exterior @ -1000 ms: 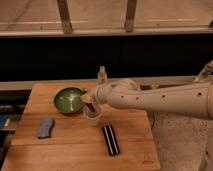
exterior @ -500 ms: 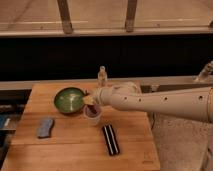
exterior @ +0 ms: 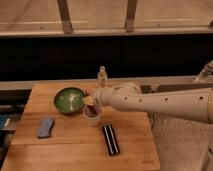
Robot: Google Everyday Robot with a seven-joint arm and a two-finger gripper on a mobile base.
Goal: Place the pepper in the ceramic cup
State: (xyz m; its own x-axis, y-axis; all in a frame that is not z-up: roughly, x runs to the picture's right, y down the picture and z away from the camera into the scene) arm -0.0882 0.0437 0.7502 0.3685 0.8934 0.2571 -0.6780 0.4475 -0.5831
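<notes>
Camera view, centre of frame: white arm reaches in from the right edge, its gripper [exterior: 91, 102] directly over the ceramic cup [exterior: 93, 116] on the wooden table [exterior: 75, 145]. Finger state: cannot tell, as the tip merges with the cup rim. Pepper [exterior: 96, 107] shows only as a dark reddish sliver just under the gripper tip, at or inside the cup mouth; whether it is held or already resting in the cup cannot be told.

Handling judgement: pepper is probably light, slightly soft and smooth-skinned, so best pinched at mid-length across its narrow width. Cup looks rigid and breakable, and may tip if nudged at the rim.

Surroundings: green bowl [exterior: 69, 99] just left of the cup, small clear bottle [exterior: 102, 76] behind it, black bar [exterior: 110, 139] lower right, blue-grey sponge [exterior: 45, 127] lower left.
</notes>
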